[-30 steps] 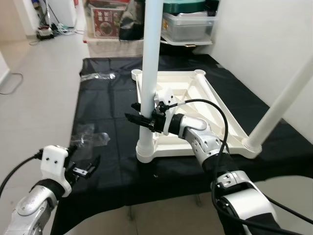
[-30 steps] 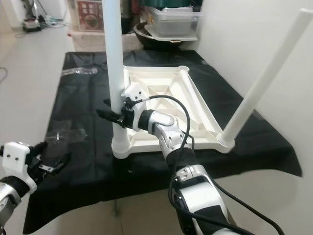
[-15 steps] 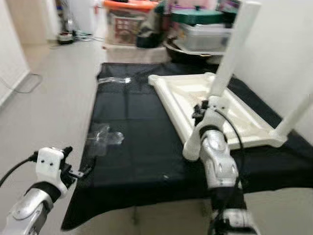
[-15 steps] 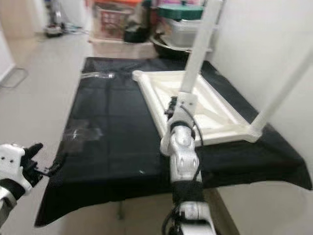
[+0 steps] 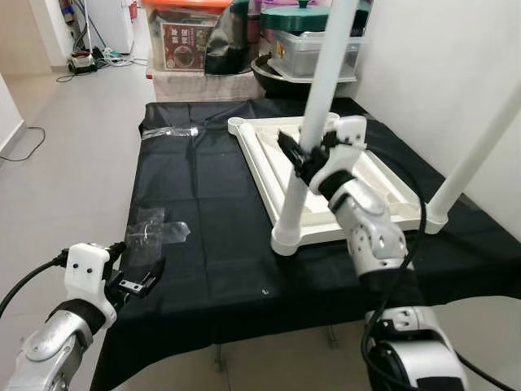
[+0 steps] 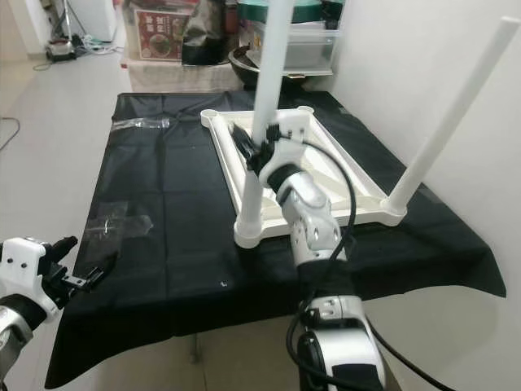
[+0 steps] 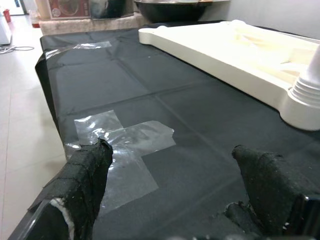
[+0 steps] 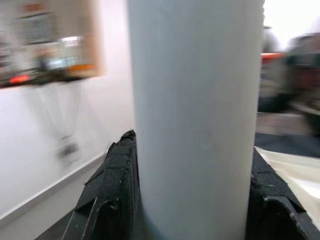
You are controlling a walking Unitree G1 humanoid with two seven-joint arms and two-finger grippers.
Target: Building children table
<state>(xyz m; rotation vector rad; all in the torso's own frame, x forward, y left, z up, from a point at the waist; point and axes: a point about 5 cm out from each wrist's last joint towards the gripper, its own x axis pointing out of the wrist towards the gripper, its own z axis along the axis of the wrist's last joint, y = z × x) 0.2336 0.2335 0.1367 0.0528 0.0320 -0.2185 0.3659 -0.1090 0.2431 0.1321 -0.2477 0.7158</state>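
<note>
My right end effector point(image 5: 299, 156) is clamped around the near-left white leg point(image 5: 313, 114) of the upturned children's table point(image 5: 368, 175), one black finger on either side of the tube, partway up its length. The leg stands in its corner socket and leans slightly to the right toward its top. The children's table lies upside down on the black-covered tabletop point(image 5: 212, 244), toward the far right, with a second leg point(image 5: 476, 155) rising from its near-right corner. My left end effector point(image 5: 134, 273) hangs low at the near-left edge of the tabletop, fingers point(image 7: 85, 172) spread apart and holding nothing, just near of some strips of clear tape stuck to the cloth. Another piece of clear tape lies at the far left.
</note>
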